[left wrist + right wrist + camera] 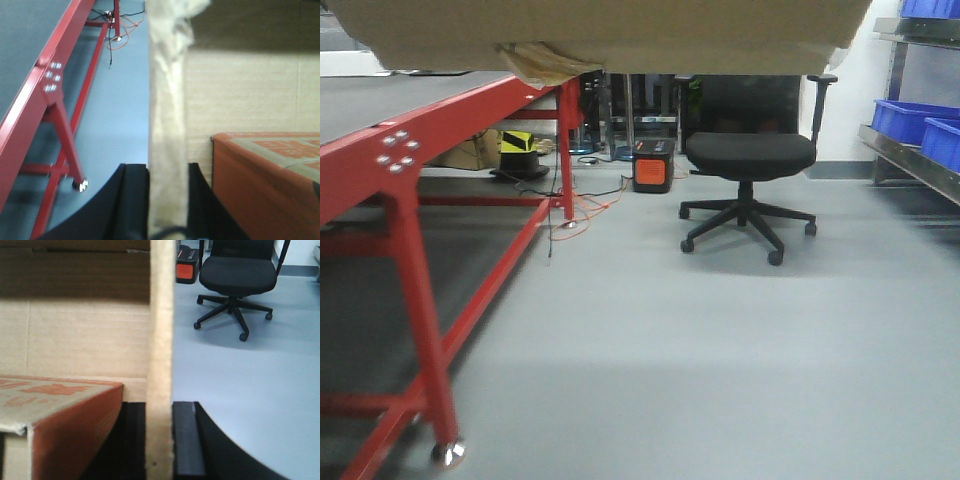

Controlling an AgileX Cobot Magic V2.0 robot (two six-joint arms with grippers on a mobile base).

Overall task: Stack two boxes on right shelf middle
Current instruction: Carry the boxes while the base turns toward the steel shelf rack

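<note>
A brown cardboard box (pixel 620 30) was held aloft across the top of the front view. Its side walls were pinched by the left tool (pixel 167 200) and the right tool (pixel 160 440), each clamped on one wall. The shelf (pixel 920 165) was seen at the right edge, well apart. No box was seen placed there, so both placings were judged outstanding.

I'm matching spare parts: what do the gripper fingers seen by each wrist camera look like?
Left gripper: two matte black fingers with flat inner faces, outer edges flaring toward the base. Right gripper: likewise black, its clearer finger a flat rectangular slab with a curved body behind. No markings visible.
</note>
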